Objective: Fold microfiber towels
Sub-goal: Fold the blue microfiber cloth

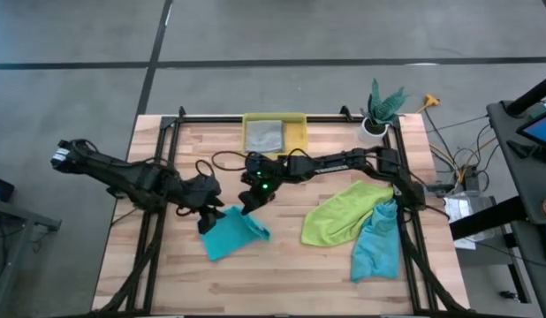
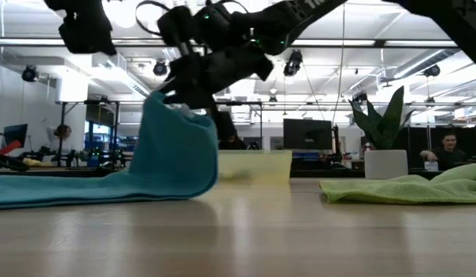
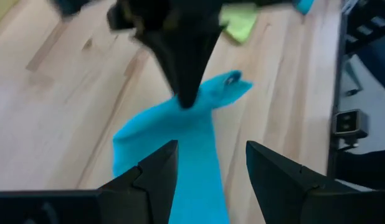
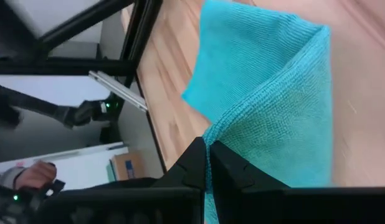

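A teal towel (image 1: 234,232) lies left of the table's centre, one part drawn up into a peak (image 2: 176,146) and the rest flat on the wood (image 2: 53,190). My right gripper (image 1: 248,205) reaches in from the right and is shut on that peak. My left gripper (image 3: 211,167) hovers open over the towel's left part, its fingers above the cloth and apart from it. A lime green towel (image 1: 342,215) and a second teal towel (image 1: 376,245) lie crumpled at the right. A grey towel (image 1: 264,135) rests in the yellow bin (image 1: 297,132). My right gripper pinches a raised ridge of the teal towel (image 4: 225,134) between its two shut fingers (image 4: 194,163); one layer or several, I cannot tell. The fingers slant down from the table's far right. The cloth rises to them in a peak, its lower part on the table.
The yellow bin stands at the table's far edge, with a potted plant (image 1: 379,110) at the far right corner. Black frame rails (image 1: 158,177) run along the table's left and right sides. Bare wood (image 1: 282,283) lies along the near edge.
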